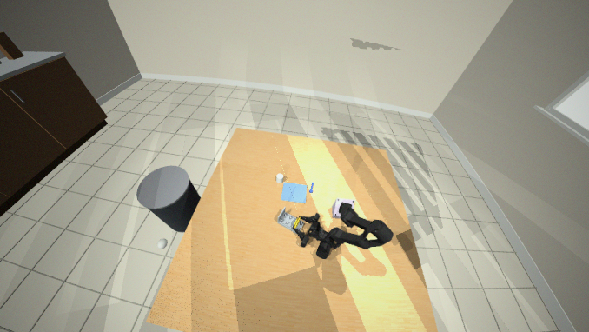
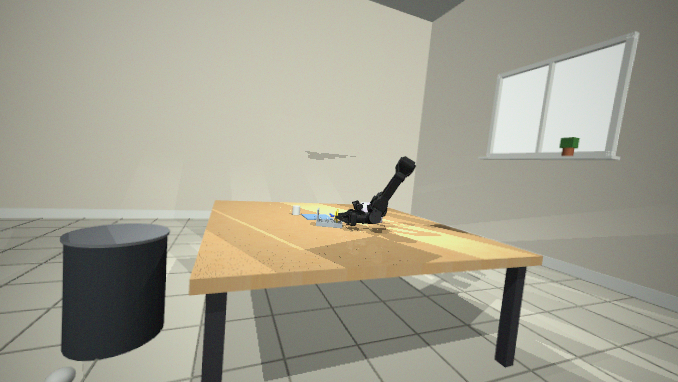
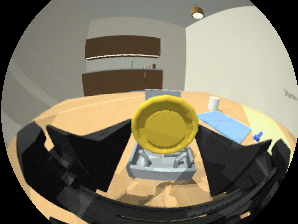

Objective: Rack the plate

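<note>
A round yellow plate [image 3: 162,124] [image 1: 298,223] stands upright between my fingers, its face toward the wrist camera. My gripper [image 1: 301,226] [image 2: 339,216] [image 3: 164,125] is shut on the plate's edges and holds it low over the small grey dish rack [image 3: 144,164] [image 1: 284,217] [image 2: 327,223]. The plate's lower edge sits down among the rack's rails; whether it rests on the rack base I cannot tell. The black arm reaches in low from the right across the wooden table [image 1: 243,269] [image 2: 280,250].
A light blue cloth [image 1: 294,192] [image 3: 226,124] lies just behind the rack, with a small white cup [image 1: 280,177] [image 2: 296,210] and a tiny blue object [image 1: 311,187] near it. The arm's base [image 1: 341,206] stands right of the rack. A dark bin [image 1: 167,197] [image 2: 114,295] stands on the floor left of the table.
</note>
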{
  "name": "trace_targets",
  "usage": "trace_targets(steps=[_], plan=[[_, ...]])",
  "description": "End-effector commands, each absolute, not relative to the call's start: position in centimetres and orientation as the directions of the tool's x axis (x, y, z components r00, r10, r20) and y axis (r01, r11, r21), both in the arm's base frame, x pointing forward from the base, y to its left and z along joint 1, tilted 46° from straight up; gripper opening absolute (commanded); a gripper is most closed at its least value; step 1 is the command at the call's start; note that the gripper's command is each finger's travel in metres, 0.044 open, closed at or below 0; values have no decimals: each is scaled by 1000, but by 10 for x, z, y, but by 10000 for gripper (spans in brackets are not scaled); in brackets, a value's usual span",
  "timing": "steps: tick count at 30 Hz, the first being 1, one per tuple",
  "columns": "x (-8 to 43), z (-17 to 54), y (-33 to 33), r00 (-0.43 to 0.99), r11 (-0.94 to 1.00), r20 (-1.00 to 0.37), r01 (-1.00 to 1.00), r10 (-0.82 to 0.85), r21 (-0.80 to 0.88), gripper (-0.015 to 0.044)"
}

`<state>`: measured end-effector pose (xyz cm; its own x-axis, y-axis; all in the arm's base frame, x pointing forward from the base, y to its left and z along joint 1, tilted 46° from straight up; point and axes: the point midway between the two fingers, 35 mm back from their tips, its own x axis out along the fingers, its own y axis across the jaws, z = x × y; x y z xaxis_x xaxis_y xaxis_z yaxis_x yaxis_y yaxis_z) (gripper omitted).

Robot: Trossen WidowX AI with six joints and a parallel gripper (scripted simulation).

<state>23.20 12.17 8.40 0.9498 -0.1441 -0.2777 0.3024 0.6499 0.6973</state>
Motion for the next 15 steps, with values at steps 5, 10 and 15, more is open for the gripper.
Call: trace_targets(steps=[5, 10, 15], plan=[[232, 86, 121, 950, 650, -277, 300, -142, 698, 0], [232, 85, 121, 950, 648, -278, 302, -143, 699, 105], [232, 85, 121, 950, 648, -278, 302, -143, 699, 236]])
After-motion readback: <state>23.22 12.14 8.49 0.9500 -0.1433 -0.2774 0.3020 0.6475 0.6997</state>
